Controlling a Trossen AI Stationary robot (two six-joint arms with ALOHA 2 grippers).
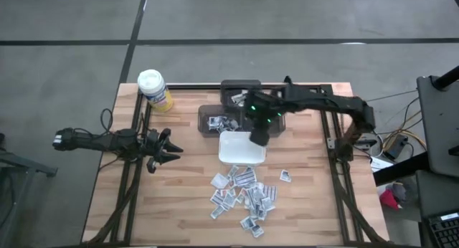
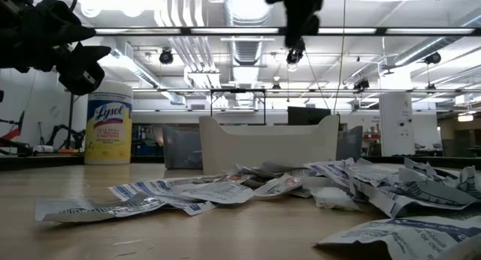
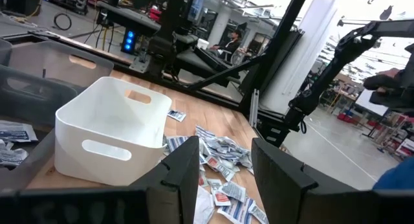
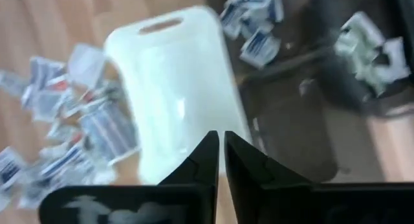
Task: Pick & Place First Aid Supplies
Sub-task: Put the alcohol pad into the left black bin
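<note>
Several first aid packets [image 1: 244, 194] lie in a loose heap on the wooden table, near its front edge [image 2: 263, 186]. Just beyond them stands the white dish [image 1: 240, 155], with nothing showing inside it in the right wrist view [image 4: 174, 81]. My right gripper [image 1: 258, 137] hangs high above the dish's far end, pointing steeply down. Its fingers [image 4: 220, 143] are shut with nothing visible between them. My left gripper [image 1: 176, 149] waits at the table's left, level and open [image 3: 226, 159], pointing toward the dish.
Two dark bins [image 1: 215, 122] [image 1: 240, 90] beyond the dish hold a few packets [image 4: 255, 23]. A yellow canister with a white lid [image 1: 154, 90] stands at the far left corner. One stray packet [image 1: 285, 176] lies right of the heap.
</note>
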